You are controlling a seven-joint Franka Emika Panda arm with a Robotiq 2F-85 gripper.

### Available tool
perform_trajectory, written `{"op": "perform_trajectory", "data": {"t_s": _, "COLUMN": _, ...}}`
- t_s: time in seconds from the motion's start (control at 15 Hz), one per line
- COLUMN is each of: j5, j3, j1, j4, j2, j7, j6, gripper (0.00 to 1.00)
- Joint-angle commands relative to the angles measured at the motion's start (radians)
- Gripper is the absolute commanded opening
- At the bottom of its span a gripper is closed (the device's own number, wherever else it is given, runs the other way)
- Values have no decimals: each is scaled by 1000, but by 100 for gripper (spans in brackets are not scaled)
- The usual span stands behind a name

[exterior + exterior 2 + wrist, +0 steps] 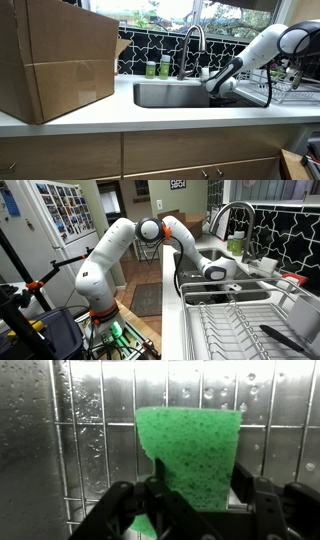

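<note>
In the wrist view my gripper (pixel 196 488) is shut on a green sponge (pixel 195 450), with both fingers pressed against its sides. The sponge hangs over the wet metal grid at the bottom of the steel sink (pixel 90 430). In both exterior views the gripper (pixel 218 88) (pixel 214 272) is lowered into the sink basin (pixel 160 96) at its end nearest the dish rack. The sponge itself is hidden there by the sink wall and the arm.
A curved faucet (pixel 193 40) (pixel 228 215) stands behind the sink with two green bottles (pixel 158 68) next to it. A large cardboard box (pixel 55 60) sits on the counter. A wire dish rack (pixel 240 325) (pixel 290 90) stands beside the sink.
</note>
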Motion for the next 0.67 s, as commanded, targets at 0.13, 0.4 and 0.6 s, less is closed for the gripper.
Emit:
{"op": "perform_trajectory", "data": {"t_s": 0.13, "j5": 8, "j3": 0, "j1": -2, "j4": -31, "j2": -36, "j7": 10, "j6": -11, "gripper": 51}}
{"op": "perform_trajectory", "data": {"t_s": 0.4, "j5": 9, "j3": 1, "j1": -2, "j4": -29, "j2": -32, "j7": 11, "j6": -11, "gripper": 90}}
{"op": "perform_trajectory", "data": {"t_s": 0.6, "j5": 14, "j3": 6, "j1": -7, "j4": -29, "j2": -39, "j7": 4, "j6": -10, "gripper": 89}}
